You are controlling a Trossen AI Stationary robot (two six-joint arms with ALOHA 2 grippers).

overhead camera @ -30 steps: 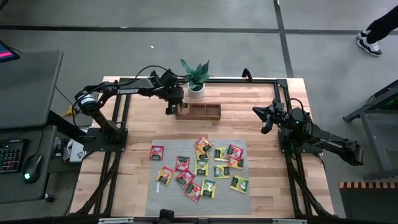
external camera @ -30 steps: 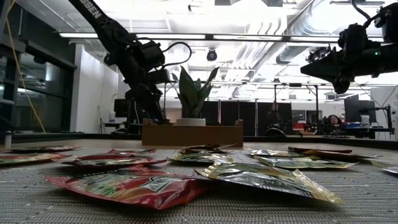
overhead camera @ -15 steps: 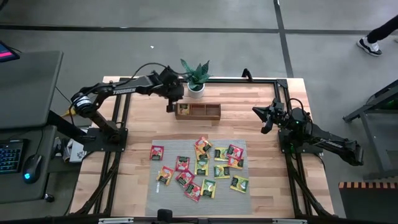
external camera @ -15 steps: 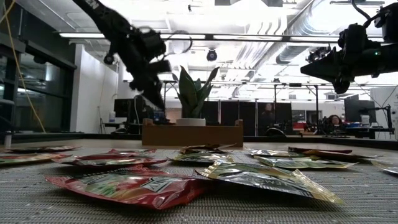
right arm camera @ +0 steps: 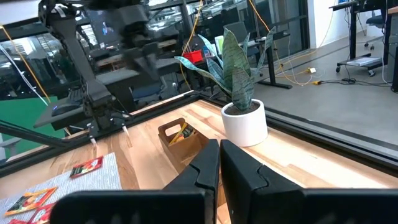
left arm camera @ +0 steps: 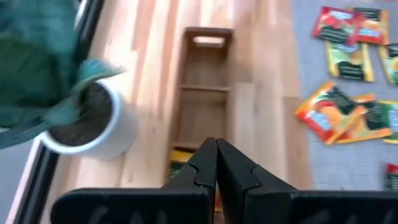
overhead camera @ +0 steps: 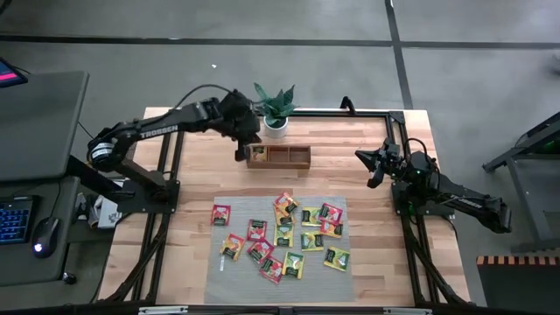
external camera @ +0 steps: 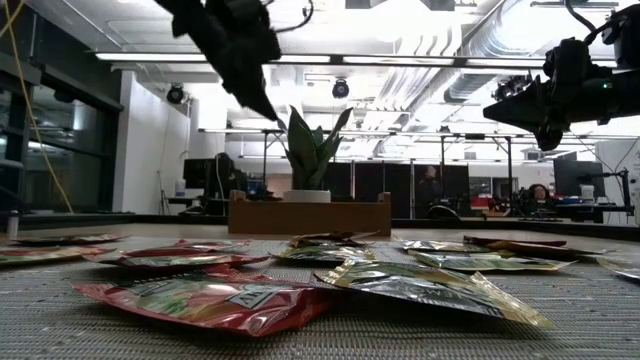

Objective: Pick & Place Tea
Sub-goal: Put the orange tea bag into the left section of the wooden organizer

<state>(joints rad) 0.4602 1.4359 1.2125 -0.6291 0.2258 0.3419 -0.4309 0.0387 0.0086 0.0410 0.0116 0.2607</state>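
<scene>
Closest to the front edge of the worktop (overhead camera: 188, 262) there's the grey ribbed mat (overhead camera: 341, 267) with the loose tea sachets (overhead camera: 282, 234) scattered all over it, red, yellow and green ones, some overlapping, and one red one (overhead camera: 220, 213) sitting off by itself at the mat's left edge. None of them are touching either tool, they're all well apart from both. Past the mat, further back, sits the brown wooden tray (overhead camera: 278, 157) with three compartments in a row, and the left wrist view shows one sachet in the tray (left arm camera: 179, 163) in the compartment at the left end, right below that arm's fingers. The left tool (overhead camera: 240, 154) hovers just off that left end of the tray, pinched fully closed with nothing between the fingers, so it's empty, and in the low view it's up high above the tray. Over on the right side of the worktop the right tool (overhead camera: 374, 168) just hangs in the air, well clear of the mat and the tray, fingers pressed together too and holding nothing. Behind the tray, at the back edge, there's a small potted plant (overhead camera: 275, 109) in a white pot, just beside the left arm. Beyond that it's only grey floor.
</scene>
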